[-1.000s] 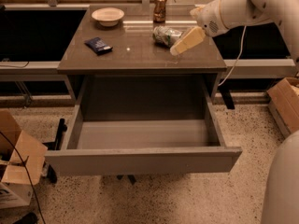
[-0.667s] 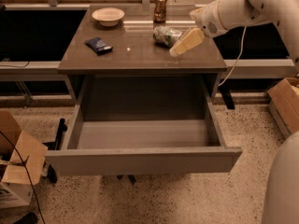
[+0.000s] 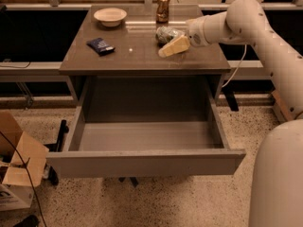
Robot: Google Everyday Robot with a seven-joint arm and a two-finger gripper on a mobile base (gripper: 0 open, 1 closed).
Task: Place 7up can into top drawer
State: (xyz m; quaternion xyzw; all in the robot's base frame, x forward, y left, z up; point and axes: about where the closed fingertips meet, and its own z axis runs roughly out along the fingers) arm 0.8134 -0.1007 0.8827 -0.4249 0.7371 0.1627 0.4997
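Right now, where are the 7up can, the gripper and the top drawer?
7up can (image 3: 166, 33): camera view, its pale side.
gripper (image 3: 169, 48): camera view, its tan end, over the table (image 3: 132, 56) beside the can.
top drawer (image 3: 147, 136): camera view, its bare floor.

Pale bowl (image 3: 110, 16) back left on the table (image 3: 137, 58), dark blue packet (image 3: 100, 46) nearer, brown-gold can (image 3: 163, 7) upright behind the gripper (image 3: 171, 45), cardboard box (image 3: 19, 167) on the floor.

My gripper (image 3: 174, 46) is low over the counter (image 3: 137, 56), right side about midway between front and back edges; my arm (image 3: 265, 37) comes in from the right.
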